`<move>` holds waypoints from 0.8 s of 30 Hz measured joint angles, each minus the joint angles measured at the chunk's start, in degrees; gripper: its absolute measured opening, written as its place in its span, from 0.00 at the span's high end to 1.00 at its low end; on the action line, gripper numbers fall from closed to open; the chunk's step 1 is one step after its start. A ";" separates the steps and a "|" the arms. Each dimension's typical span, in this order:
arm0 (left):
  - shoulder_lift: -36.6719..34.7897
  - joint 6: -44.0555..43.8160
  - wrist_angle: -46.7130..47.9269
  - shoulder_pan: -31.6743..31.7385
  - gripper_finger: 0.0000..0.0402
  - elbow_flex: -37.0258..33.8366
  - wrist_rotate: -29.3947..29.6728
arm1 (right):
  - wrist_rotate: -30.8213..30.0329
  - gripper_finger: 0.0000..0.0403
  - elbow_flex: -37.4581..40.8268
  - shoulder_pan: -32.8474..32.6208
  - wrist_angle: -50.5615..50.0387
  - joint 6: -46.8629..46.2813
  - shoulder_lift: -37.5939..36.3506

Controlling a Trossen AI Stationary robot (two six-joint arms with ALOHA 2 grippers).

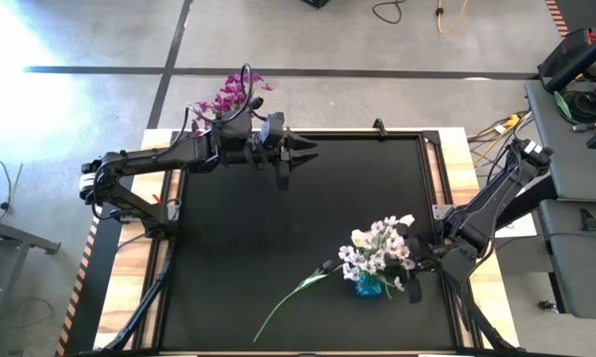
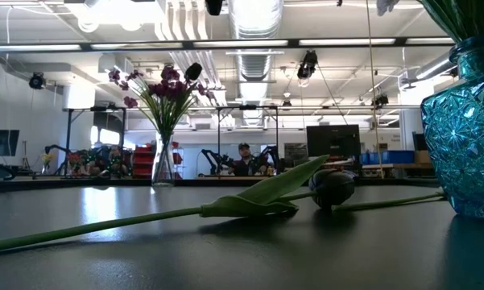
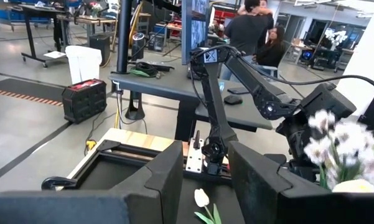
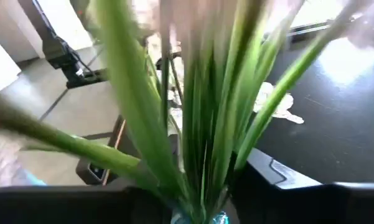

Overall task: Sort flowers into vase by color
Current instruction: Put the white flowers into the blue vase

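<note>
Black surface (image 1: pixel 278 228) fills the middle of the high view, wood edging on both sides, grey floor around it. Clear vase (image 2: pixel 163 161) with purple flowers (image 1: pixel 230 97) stands at the surface's upper-left edge in the high view; in the low view it shows left of centre, far back. Blue vase (image 1: pixel 369 286) sits lower right of centre in the high view, holding white flowers (image 1: pixel 377 248) and green stems (image 4: pixel 205 124); in the low view the blue vase fills the right edge, close to the camera. One loose flower lies flat on the surface: long stem (image 1: pixel 288 297) running from lower centre up toward the blue vase, dark bud (image 2: pixel 332 187) at its end, just beside the vase but apart from it, a leaf (image 2: pixel 266 197) folded along the stem.

Left gripper (image 1: pixel 307 154) hangs over the upper middle of the surface, just right of the purple flowers, fingers apart with a clear gap, holding nothing. Right gripper (image 1: pixel 417 276) is at the right side of the blue vase; right wrist view looks straight into the stems, close up. Its fingers are partly open. People stand among desks in the room behind, seen in the left wrist view, upper right
</note>
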State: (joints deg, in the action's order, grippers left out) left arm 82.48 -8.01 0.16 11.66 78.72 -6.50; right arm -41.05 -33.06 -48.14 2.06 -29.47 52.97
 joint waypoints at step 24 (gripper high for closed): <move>-0.02 0.00 1.25 -1.14 0.72 0.00 -0.50 | 0.69 0.64 -3.55 0.02 -8.47 -0.60 -3.47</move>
State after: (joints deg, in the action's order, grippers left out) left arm 82.46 -8.01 1.41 10.52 78.72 -7.01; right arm -40.35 -36.60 -48.12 -6.41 -30.07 49.50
